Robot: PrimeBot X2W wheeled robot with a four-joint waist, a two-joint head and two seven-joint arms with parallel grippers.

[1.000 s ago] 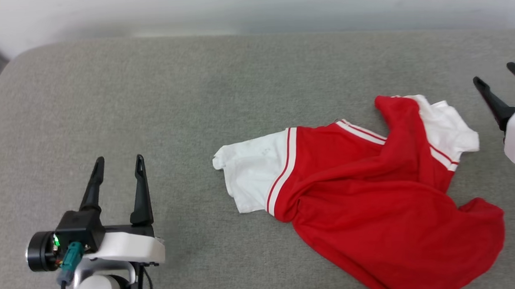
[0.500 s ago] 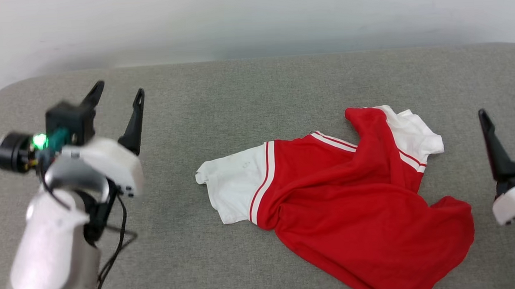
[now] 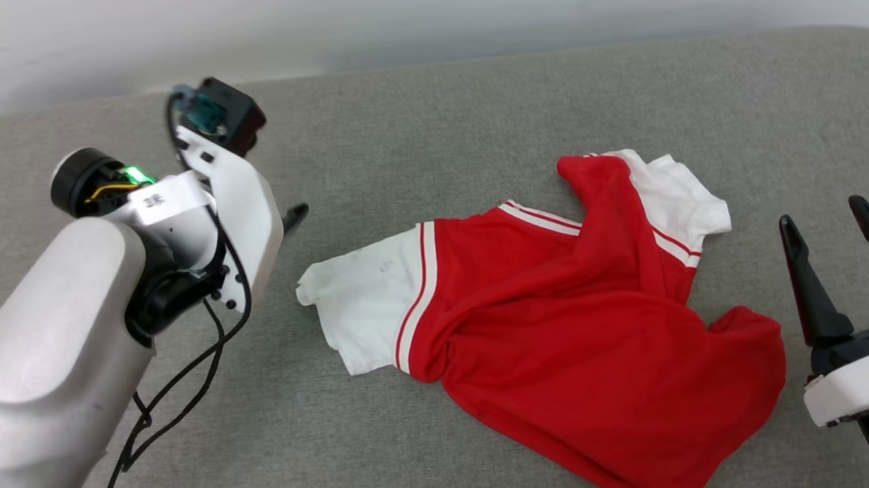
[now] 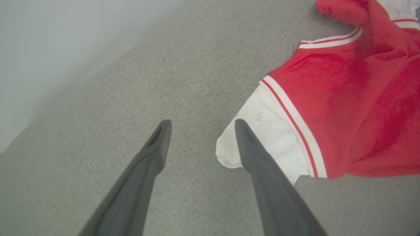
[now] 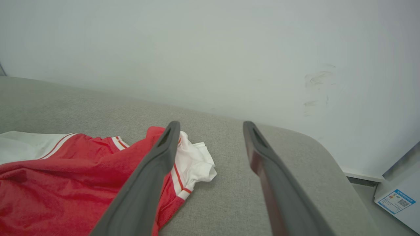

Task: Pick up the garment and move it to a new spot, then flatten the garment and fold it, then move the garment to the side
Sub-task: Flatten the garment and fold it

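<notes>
Since the earlier frame my left gripper [image 4: 200,131] has swung in from 8 o'clock. It angles down, jaws wide, one finger just beside the white sleeve [image 4: 274,137]. The garment [image 3: 577,326] lies crumpled on the grey cushion [image 3: 428,97], centre toward 4 o'clock. My right gripper [image 3: 823,216], wide and empty, stands at the garment's 3 o'clock. Step judged: pickup approach. Next move: close on the sleeve edge.

Head camera: I look forward and down from high above the grey cushion [image 3: 429,112], with most of the garment [image 3: 570,319] in frame. Left wrist camera: set close and low, sighting along my left claw [image 4: 202,122] onto the white sleeve [image 4: 262,137] at its fingertip, which the head view shares. Right wrist camera: set low along my right claw [image 5: 211,124], facing the wall [image 5: 210,49], with the other sleeve [image 5: 193,164] beside one finger, likewise shared.
</notes>
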